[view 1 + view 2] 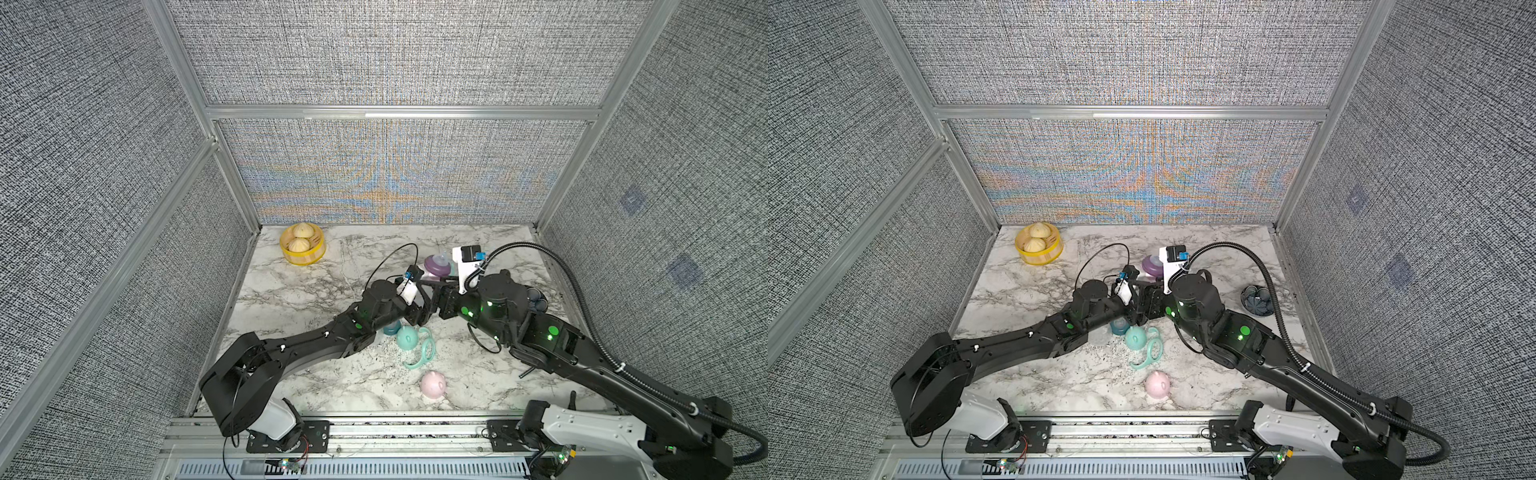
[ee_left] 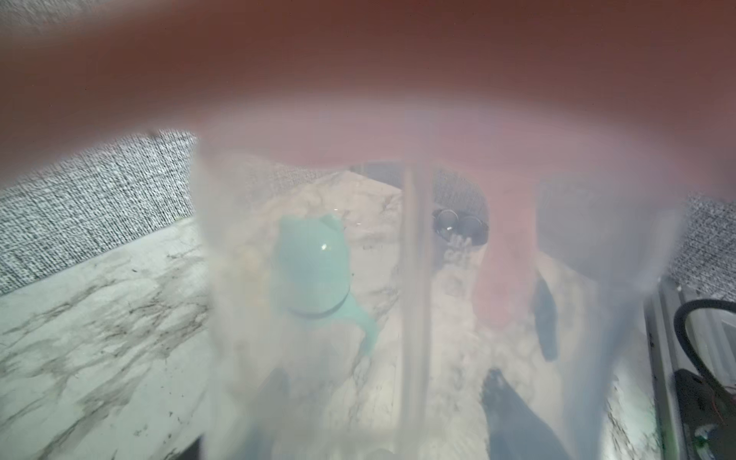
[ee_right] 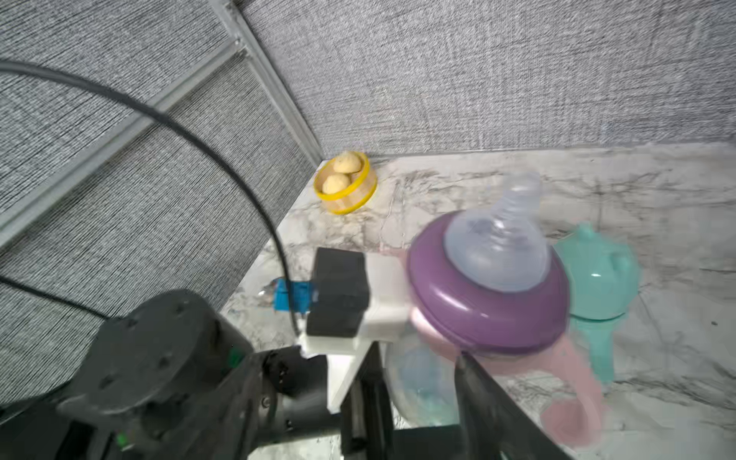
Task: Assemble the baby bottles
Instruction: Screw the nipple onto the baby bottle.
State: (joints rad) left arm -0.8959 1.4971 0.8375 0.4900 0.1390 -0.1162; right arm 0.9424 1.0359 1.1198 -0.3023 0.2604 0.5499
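A clear baby bottle with a purple collar, a clear nipple and a pink looped handle is held up at mid-table. My left gripper is shut on its body, and the left wrist view looks straight through the clear wall. My right gripper faces it, close against the same bottle, with one dark finger beside the body. Its jaws are wide open and still opening. On the table below lie a mint eared cap, a mint handle, a teal collar and a pink eared cap.
A yellow basket with buns stands in the far left corner. A dark patterned bowl sits by the right edge, behind the right arm. Fabric walls close in the marble table on three sides.
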